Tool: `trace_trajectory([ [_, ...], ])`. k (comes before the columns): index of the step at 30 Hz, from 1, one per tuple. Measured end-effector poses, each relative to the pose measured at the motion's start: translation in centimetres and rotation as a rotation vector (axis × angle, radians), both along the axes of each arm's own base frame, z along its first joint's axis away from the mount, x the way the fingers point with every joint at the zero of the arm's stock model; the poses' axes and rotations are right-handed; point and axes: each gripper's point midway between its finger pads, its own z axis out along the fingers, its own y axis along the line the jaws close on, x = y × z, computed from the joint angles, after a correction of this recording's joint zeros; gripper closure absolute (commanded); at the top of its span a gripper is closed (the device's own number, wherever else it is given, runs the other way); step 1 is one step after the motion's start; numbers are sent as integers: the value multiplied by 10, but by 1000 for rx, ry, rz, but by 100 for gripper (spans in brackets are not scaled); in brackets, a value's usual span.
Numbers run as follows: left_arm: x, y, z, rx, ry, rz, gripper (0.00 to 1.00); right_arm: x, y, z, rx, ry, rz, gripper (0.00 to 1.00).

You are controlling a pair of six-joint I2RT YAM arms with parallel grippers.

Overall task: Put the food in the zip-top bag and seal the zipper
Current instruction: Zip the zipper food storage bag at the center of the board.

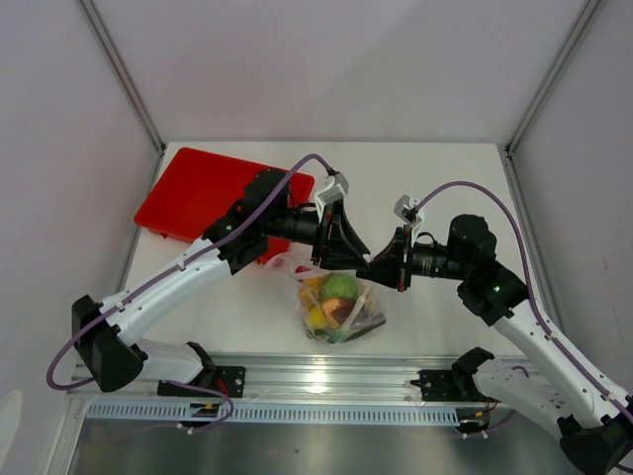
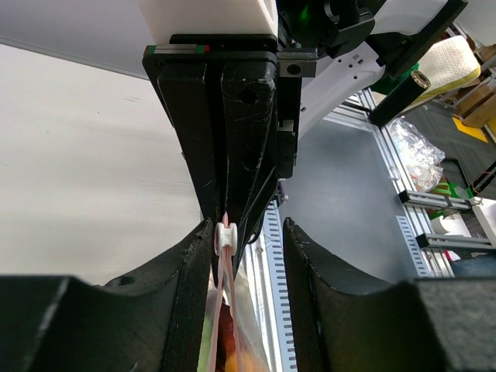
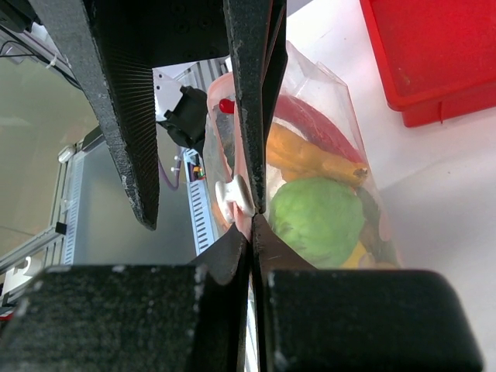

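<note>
The right tool point(image 3: 252, 236) is clenched on the bag point(image 3: 329, 93), its two fingers pressed flat together on the top edge where the pink zipper point(image 2: 225, 267) runs. The left tool point(image 2: 248, 226) is released. Its fingers stand apart on either side of that same edge, one close against the strip and the other well off it. A small white slider point(image 2: 225, 236) sits on the zipper between the left fingers, just beside the tips of the right tool. The two tools meet nose to nose over the mouth of the bag.

The food is inside the bag, below the tools. A green lime point(image 3: 322, 217) presses against the clear wall, an orange piece point(image 3: 306, 159) lies above it, and a red piece point(image 3: 314, 124) is above that. Yellow shows at the bottom, though which fruit it is I cannot tell. The plastic is crinkled and catches the light.

From above, the bag is on the white counter point(image 1: 435, 168), near its front edge and between the two arms. A red tray point(image 1: 198, 188) lies at the back left, partly under the left arm and apart from the bag. An aluminium rail point(image 1: 326, 381) runs along the front edge and carries both arm bases.

Plain white walls point(image 1: 326, 59) close in the back and both sides, joined by thin metal posts point(image 1: 124, 69). Past the rail, the left wrist view shows a grey floor point(image 2: 341, 194) and more metal framing.
</note>
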Motion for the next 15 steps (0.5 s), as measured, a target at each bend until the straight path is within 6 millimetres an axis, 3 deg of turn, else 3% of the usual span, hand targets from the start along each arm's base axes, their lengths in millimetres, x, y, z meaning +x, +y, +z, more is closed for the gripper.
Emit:
trace_trajectory([
  [15,2,-1,-10,40,32,1,71,-1,0,1,0,5,0,100],
])
